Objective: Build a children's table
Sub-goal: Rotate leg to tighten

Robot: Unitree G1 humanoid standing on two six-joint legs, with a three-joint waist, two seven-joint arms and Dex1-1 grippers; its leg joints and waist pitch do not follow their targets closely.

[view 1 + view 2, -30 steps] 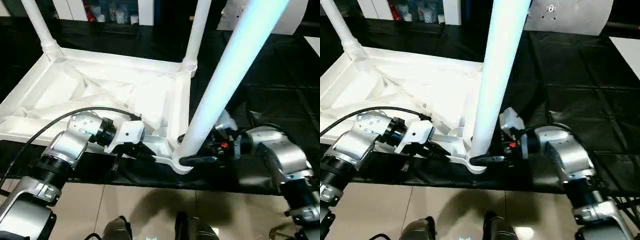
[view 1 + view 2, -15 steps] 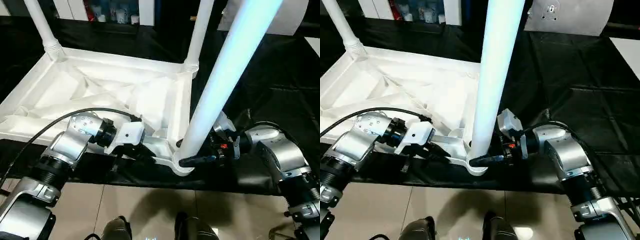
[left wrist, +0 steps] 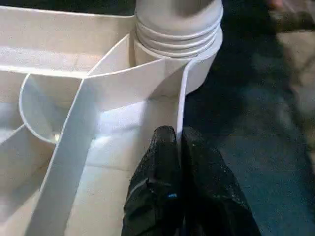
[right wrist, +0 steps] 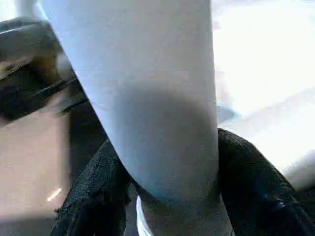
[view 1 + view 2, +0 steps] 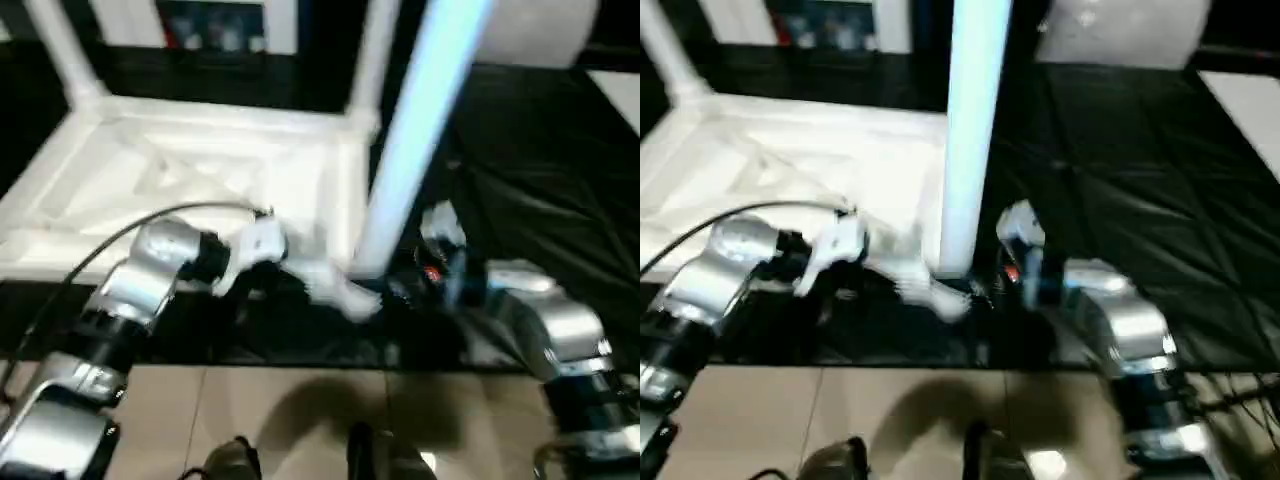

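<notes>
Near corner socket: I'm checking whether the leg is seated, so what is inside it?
The leg stands in the near corner socket, ribbed collar at the rim. Its inserted end is hidden by the socket wall.

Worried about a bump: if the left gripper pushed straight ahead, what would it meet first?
Probably the corner socket holding the threaded leg, straight ahead of the left gripper; depth is uncertain.
</notes>
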